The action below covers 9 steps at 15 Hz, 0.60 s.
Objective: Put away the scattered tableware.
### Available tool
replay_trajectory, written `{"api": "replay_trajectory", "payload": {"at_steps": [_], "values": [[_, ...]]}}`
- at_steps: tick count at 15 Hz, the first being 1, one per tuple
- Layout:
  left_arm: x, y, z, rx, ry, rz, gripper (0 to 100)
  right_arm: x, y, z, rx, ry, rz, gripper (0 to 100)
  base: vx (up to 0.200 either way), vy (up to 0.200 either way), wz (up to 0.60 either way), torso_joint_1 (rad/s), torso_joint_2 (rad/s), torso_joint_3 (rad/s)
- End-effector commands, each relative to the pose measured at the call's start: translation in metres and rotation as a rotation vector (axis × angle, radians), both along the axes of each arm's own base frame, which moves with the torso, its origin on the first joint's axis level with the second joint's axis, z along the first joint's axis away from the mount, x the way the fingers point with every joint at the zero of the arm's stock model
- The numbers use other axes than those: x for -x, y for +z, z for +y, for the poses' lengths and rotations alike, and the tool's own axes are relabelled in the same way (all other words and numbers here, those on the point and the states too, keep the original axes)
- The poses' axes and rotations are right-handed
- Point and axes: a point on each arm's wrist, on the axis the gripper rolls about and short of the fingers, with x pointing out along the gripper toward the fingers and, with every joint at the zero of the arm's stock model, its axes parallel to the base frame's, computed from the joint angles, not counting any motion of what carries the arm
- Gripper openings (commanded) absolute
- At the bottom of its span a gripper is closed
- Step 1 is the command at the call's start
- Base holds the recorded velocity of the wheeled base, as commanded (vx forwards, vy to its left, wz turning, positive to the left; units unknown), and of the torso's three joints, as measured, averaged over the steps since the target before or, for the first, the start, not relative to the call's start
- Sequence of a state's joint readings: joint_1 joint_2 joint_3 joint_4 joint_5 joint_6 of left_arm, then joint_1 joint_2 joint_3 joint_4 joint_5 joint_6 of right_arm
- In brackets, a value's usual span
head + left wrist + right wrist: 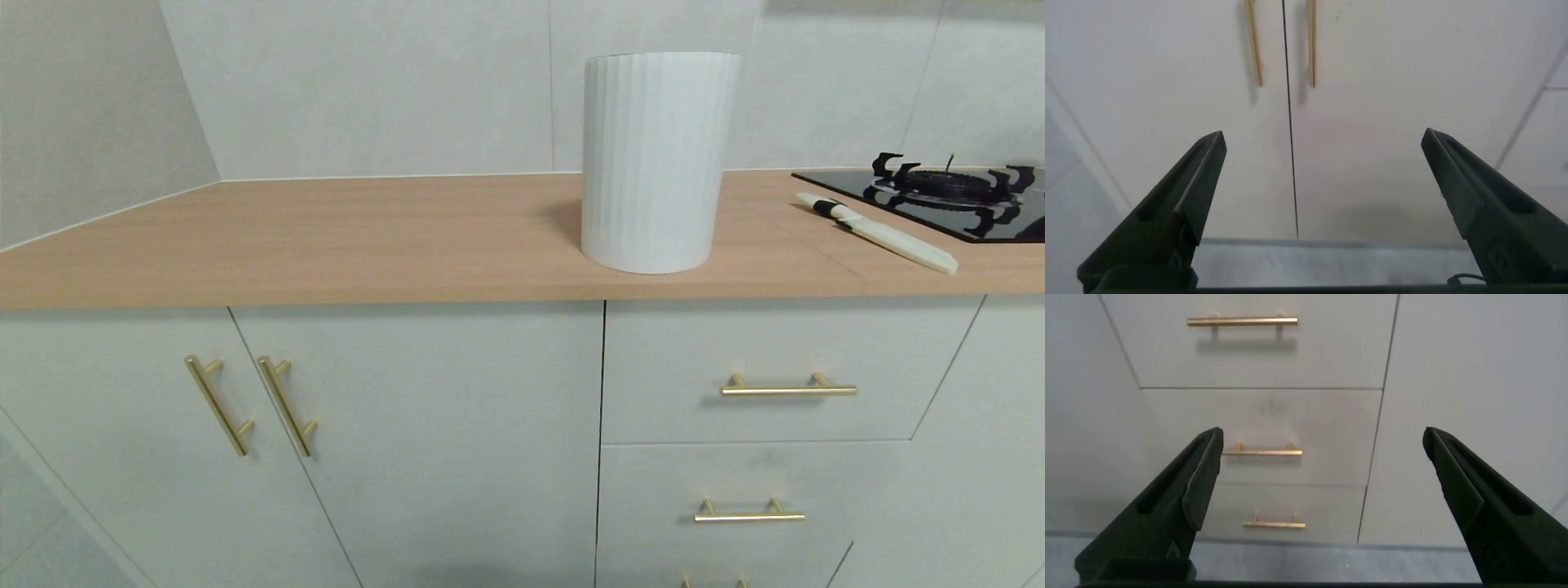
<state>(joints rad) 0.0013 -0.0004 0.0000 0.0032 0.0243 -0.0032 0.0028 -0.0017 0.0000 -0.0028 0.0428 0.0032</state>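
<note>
A tall white ribbed holder (653, 159) stands on the wooden counter (326, 237) near its front edge. To its right a cream knife with a black band (878, 231) lies flat beside the stove. My left gripper (1323, 147) is open with nothing between its fingers, facing the cabinet doors below the counter. My right gripper (1323, 441) is open too, empty, facing the drawer fronts.
A black gas hob (947, 196) sits at the counter's right end. Below are two cabinet doors with gold handles (249, 404) and a stack of drawers with gold handles (788, 389). Tiled walls close the back and left.
</note>
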Motion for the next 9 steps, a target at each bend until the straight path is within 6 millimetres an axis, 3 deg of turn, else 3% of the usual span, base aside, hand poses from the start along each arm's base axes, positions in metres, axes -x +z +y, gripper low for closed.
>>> {"api": "replay_trajectory", "payload": {"at_steps": [1, 9], "values": [[0.0, 0.0, 0.0, 0.001, 0.001, 0.0, 100, -0.0001, 0.0001, 0.0, 0.0, 0.0, 0.001, 100, 0.0, 0.0, 0.0, 0.0, 0.0, 0.0], [0.0, 0.0, 0.0, 0.001, 0.001, 0.0, 100, -0.0001, 0.0001, 0.0, 0.0, -0.001, 0.001, 100, 0.0, 0.0, 0.0, 0.0, 0.0, 0.0]]}}
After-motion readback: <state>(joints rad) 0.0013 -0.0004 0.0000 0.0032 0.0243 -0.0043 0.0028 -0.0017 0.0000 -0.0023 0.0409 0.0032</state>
